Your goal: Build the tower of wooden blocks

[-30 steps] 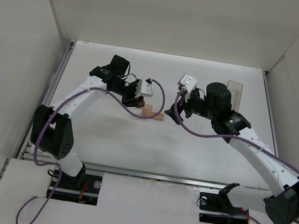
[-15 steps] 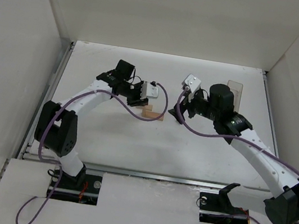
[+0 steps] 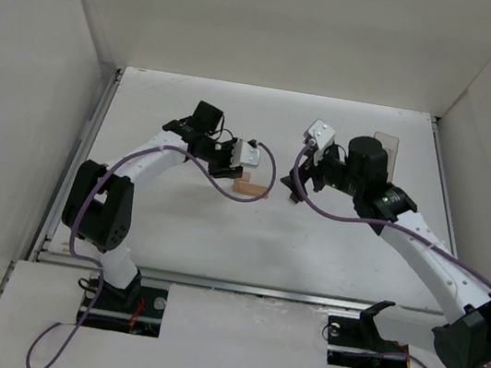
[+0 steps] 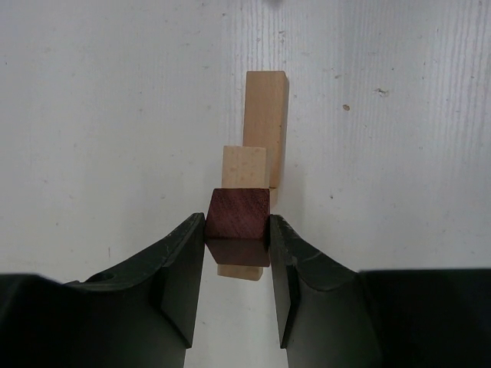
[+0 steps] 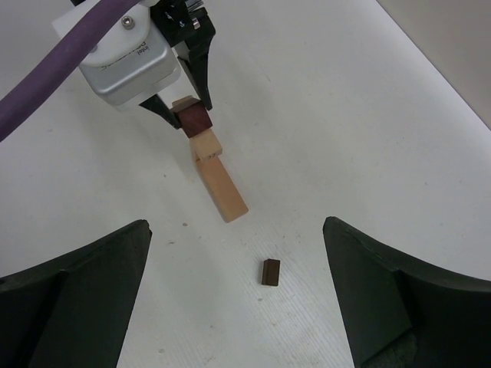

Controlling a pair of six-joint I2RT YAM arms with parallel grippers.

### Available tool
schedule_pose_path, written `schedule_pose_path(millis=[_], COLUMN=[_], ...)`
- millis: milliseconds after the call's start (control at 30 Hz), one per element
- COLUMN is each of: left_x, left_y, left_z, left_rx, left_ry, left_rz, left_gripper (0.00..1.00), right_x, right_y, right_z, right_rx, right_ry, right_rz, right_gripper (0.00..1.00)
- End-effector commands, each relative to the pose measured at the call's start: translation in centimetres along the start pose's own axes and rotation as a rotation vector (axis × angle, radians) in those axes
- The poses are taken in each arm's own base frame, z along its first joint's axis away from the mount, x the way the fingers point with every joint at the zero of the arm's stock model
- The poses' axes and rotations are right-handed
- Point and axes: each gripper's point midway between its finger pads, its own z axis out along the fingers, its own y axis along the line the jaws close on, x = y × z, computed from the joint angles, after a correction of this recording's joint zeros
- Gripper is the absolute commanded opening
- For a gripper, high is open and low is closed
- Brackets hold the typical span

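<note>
Holding: the left gripper (image 4: pixel 237 230) pinches a dark red-brown cube (image 4: pixel 238 213) by two opposite sides.
Cube position: directly over a short tan block (image 4: pixel 245 166) (whether the two touch cannot be told).
Long tan bar (image 4: pixel 265 107): lies flat on the table (image 4: pixel 115 115), one end meeting the short block.
Right gripper (image 5: pixel 235 230): jaws spread wide, holding nothing, above the table near the blocks.
Small dark piece (image 5: pixel 270 271): lies alone on the table, just apart from the bar's free end.

Robot lab test cell
White panels (image 3: pixel 280 21) wall in a white table (image 3: pixel 218 236); purple cable (image 3: pixel 352 221) trails along mounted arms.
</note>
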Motion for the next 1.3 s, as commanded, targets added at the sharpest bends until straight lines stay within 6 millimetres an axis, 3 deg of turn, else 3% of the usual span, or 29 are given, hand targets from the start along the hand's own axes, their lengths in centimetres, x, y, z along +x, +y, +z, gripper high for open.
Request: schedule_pose_path(millis=[0,1267], left_x=[-1.2,-1.2], left_y=[-0.1,1.0], left_z=[-0.1,0.2], left_rx=[0.013,-0.024], left_ry=[-0.031,-0.005], left_rz=[0.034,0.018], left_gripper=[0.00,0.00], right_x=[-1.2,-1.5], right_y=[-0.2,-0.8], right_z=[0.0,0.0], right_rx=[-0.001,0.009], right_ry=[-0.054,-0.054], right_rz=[-0.006,-0.013], right_gripper=[1.00,1.00])
